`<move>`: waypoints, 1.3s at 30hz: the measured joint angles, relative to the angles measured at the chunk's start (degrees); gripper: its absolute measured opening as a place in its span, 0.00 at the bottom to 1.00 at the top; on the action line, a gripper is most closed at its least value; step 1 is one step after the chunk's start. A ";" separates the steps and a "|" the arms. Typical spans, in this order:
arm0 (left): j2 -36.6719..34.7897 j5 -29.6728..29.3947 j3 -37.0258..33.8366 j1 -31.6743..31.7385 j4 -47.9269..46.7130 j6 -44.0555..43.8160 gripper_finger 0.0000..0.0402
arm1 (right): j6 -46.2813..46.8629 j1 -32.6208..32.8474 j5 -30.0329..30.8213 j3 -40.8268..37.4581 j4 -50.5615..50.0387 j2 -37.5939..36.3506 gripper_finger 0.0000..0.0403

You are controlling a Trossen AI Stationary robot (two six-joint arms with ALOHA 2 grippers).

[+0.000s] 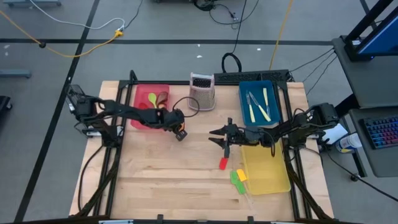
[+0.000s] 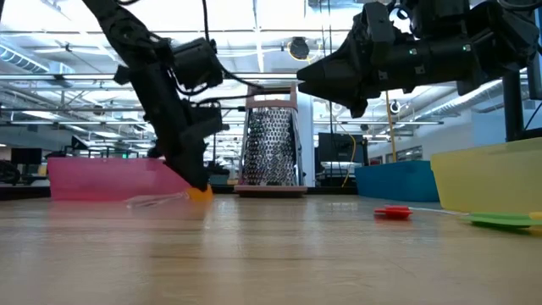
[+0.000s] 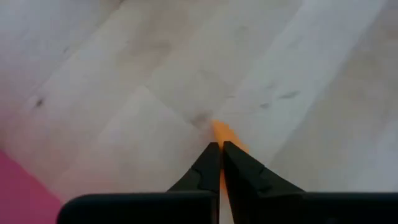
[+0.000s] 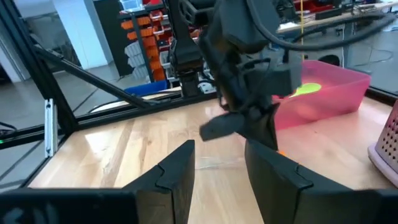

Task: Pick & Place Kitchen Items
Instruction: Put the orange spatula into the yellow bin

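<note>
An orange-headed spatula (image 2: 201, 194) with a clear handle (image 2: 157, 200) lies on the wooden table just in front of the red tray (image 1: 149, 106), and my left gripper (image 1: 180, 132) is shut on it. My right gripper (image 1: 217, 137) hovers open above the table's middle with nothing between its fingers (image 4: 180, 165). A red-headed utensil (image 1: 223, 163) and green and yellow ones (image 1: 238, 179) lie on the table beside the yellow tray (image 1: 266, 168). A green spoon (image 4: 305, 89) rests in the red tray. My left gripper pinches the spatula's orange head (image 3: 221, 134) between its two fingertips (image 3: 208, 163). The fingers slant steeply down from above. The head sits at the table surface, and the clear handle lies on the wood toward the table's near side.
An upright metal grater (image 1: 202, 91) stands at the far middle. A blue tray (image 1: 259, 102) at the far right holds cream-handled knives. Bare wood lies at the table's near left and middle.
</note>
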 joint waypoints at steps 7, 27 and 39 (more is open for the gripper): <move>-2.11 -0.47 0.00 -3.98 0.23 0.14 0.02 | 0.00 1.53 -0.05 0.00 0.34 0.00 0.33; -5.69 -1.06 0.04 -21.78 25.05 9.64 0.01 | 11.65 4.53 6.05 4.15 6.11 14.72 0.33; -5.78 -7.29 0.17 -26.61 24.24 9.69 0.01 | 2.15 5.17 1.53 11.70 8.18 19.65 0.33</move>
